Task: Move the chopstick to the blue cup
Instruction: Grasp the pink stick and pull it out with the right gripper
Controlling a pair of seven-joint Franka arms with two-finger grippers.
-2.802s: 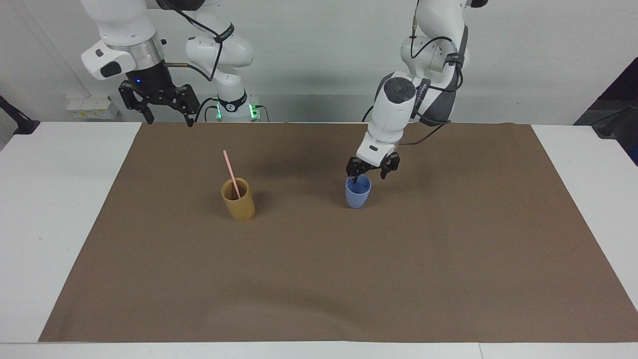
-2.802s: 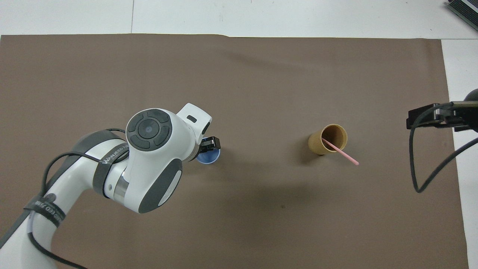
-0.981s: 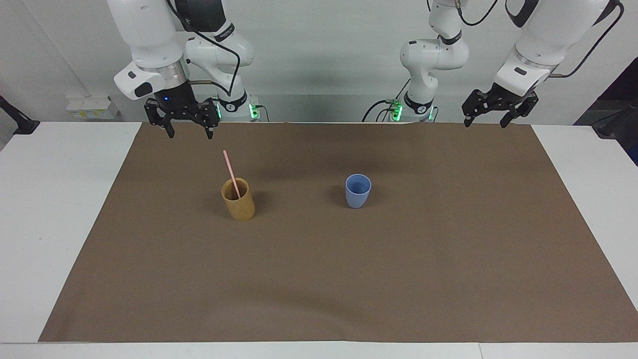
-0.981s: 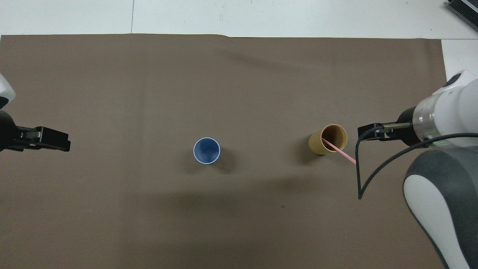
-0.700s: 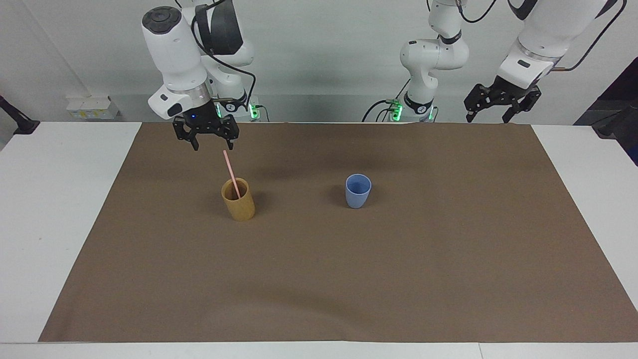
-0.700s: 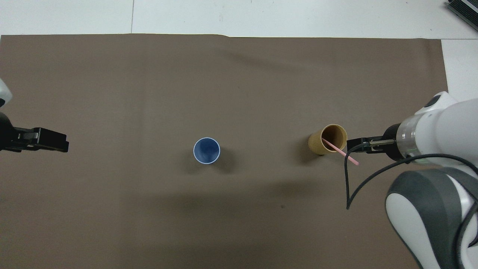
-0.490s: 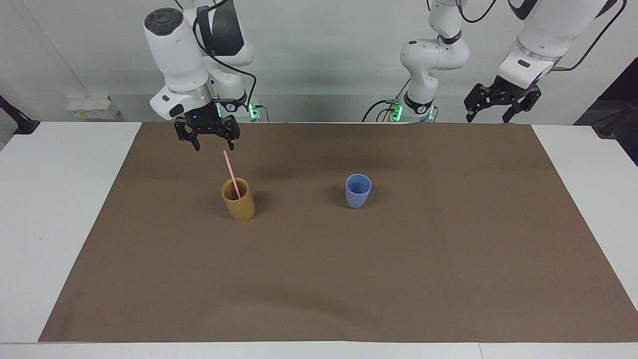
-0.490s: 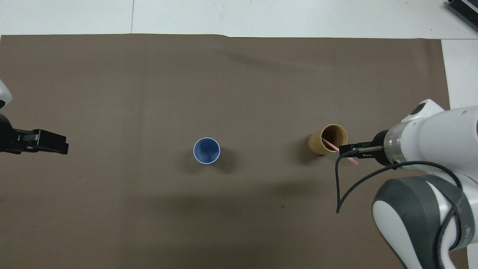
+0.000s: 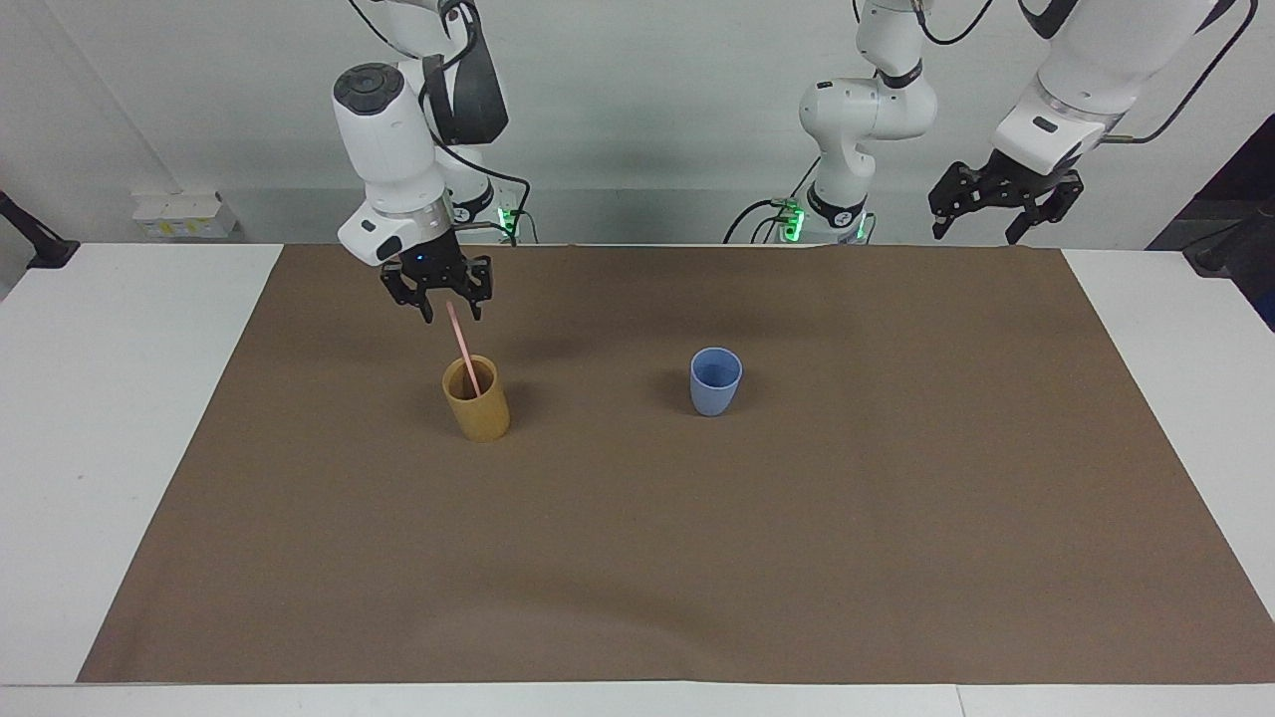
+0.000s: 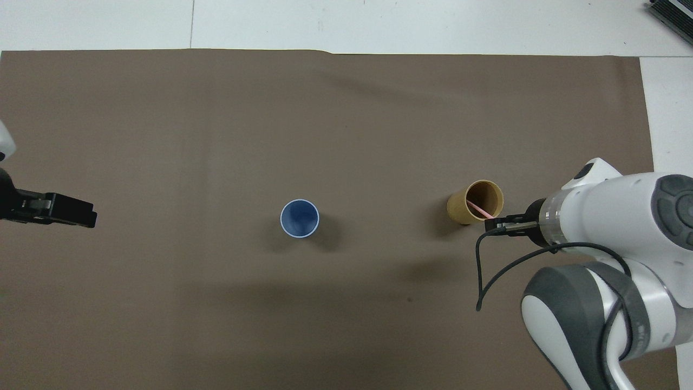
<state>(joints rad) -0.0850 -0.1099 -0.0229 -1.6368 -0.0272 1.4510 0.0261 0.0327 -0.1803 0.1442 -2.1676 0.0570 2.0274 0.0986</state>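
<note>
The right gripper [image 9: 449, 314] hangs just over the tan cup [image 9: 476, 400], its two fingers pointing down on either side of the upper end of the chopstick [image 9: 462, 351]. The fingers stand apart with the stick's tip between them; whether either one touches the stick cannot be told. In the overhead view the right gripper [image 10: 501, 223] sits at the cup's rim on the side toward the right arm's end of the table, and its body covers the stick's top.

Below that gripper, the chopstick [image 10: 476, 208] — thin and pale pink — leans in the tan cup [image 10: 475, 202], lower end inside, upper end tilted up toward the fingers. The cup stands upright on the brown mat [image 9: 637, 558].

Away from this gripper, toward the left arm's end of the table, the blue cup [image 9: 715, 380] stands upright, well apart from the tan cup and about level with it; in the overhead view the blue cup [image 10: 299, 218] shows an open mouth.

The left arm waits: the left gripper [image 9: 1001, 201] — fingers spread wide, nothing between them — is raised over the mat's edge at its own end, and in the overhead view the left gripper [image 10: 67, 211] shows as a dark block at the picture's edge.
</note>
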